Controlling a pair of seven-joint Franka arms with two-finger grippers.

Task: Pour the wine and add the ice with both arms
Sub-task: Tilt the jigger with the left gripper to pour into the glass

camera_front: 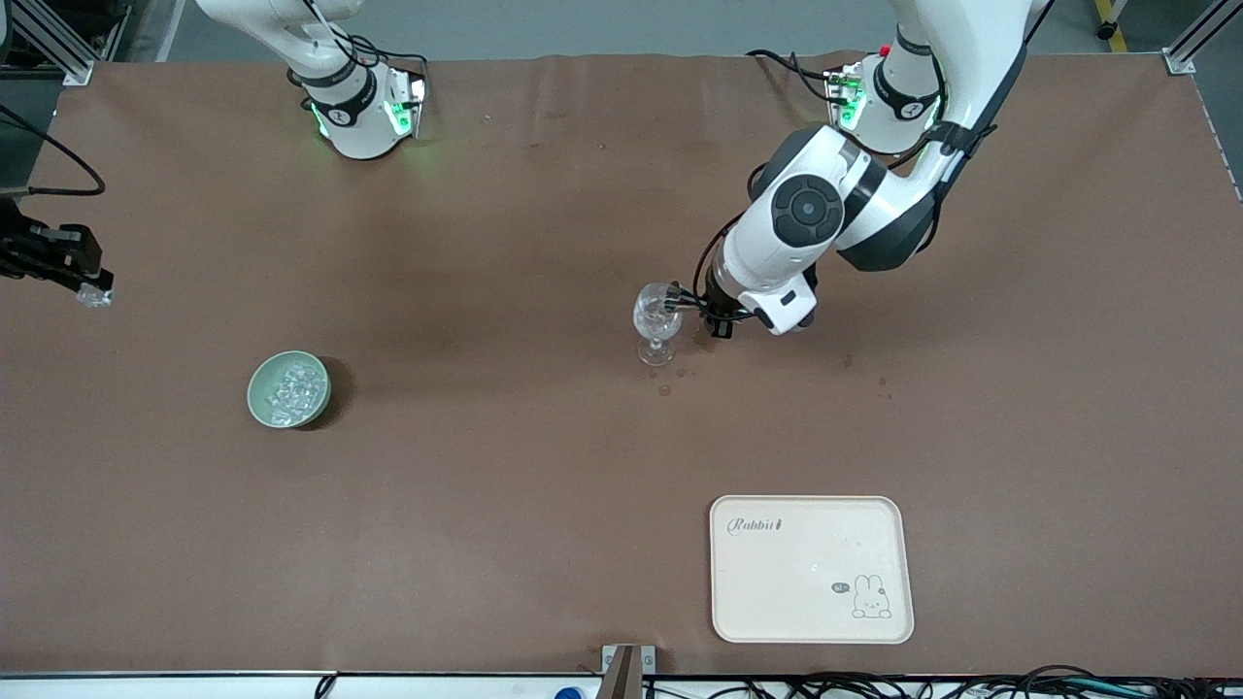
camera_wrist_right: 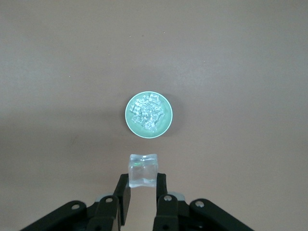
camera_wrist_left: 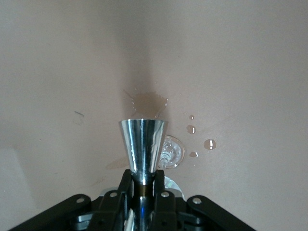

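Note:
A clear stemmed wine glass [camera_front: 657, 325] stands mid-table, its foot [camera_wrist_left: 171, 151] showing in the left wrist view. My left gripper [camera_front: 691, 309] [camera_wrist_left: 143, 177] is beside the glass's bowl, shut on a shiny metal cone-shaped measuring cup [camera_wrist_left: 143, 144]. Whether wine is in the glass I cannot tell. My right gripper [camera_front: 92, 289] [camera_wrist_right: 143, 179] hangs high over the right arm's end of the table, shut on one ice cube [camera_front: 94, 296] [camera_wrist_right: 143, 169]. Several more ice cubes [camera_front: 294, 388] [camera_wrist_right: 148, 114] lie in a pale green bowl [camera_front: 254, 393] [camera_wrist_right: 129, 115].
A brownish wet stain [camera_wrist_left: 147, 101] and drops [camera_wrist_left: 210, 144] mark the brown table by the glass's foot. A cream tray [camera_front: 811, 582] with a rabbit drawing lies nearer the front camera, toward the left arm's end.

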